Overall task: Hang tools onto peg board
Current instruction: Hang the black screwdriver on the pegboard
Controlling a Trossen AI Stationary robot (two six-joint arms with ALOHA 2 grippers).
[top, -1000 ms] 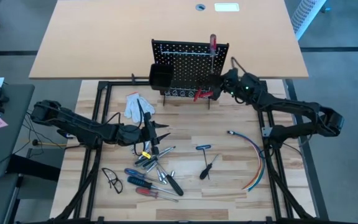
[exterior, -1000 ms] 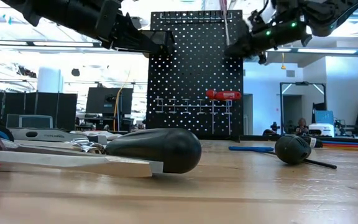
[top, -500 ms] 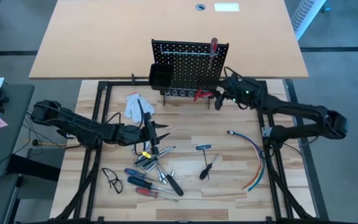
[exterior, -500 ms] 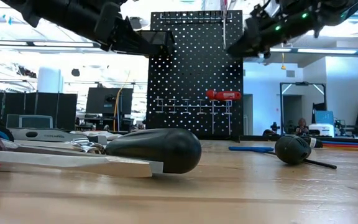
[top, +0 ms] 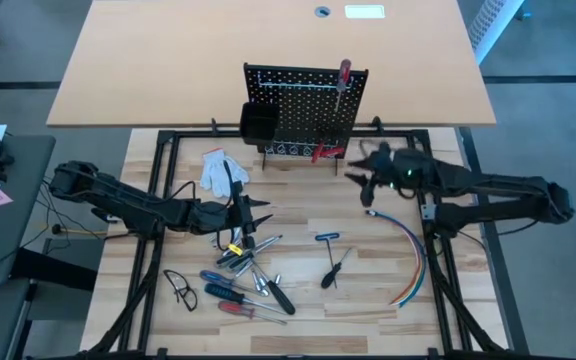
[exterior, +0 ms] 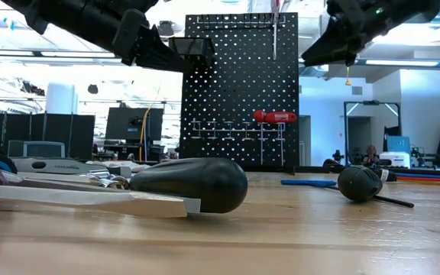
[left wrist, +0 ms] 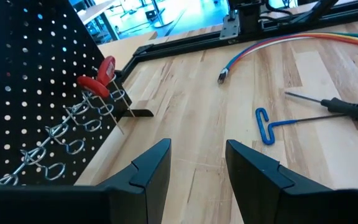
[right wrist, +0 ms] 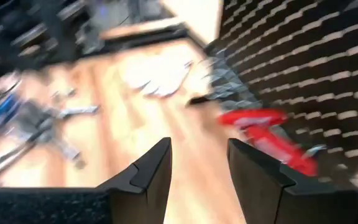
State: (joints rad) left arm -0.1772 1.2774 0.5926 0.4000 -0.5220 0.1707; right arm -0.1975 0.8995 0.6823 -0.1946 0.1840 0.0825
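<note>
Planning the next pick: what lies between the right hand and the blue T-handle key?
Only bare wood between the right hand and the blue T-handle key, per the high view.

The right wrist view is motion-blurred: the red T-handle keys (right wrist: 267, 138) smear beside the peg board (right wrist: 316, 68). Tools (right wrist: 36, 124) beyond its fingers (right wrist: 148, 177) cannot be identified.

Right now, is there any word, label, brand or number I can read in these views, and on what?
None can be read.
Peg board: white marks along its bottom edge, too small to read.
White label on the tan desk: blank or too small to tell.
</note>
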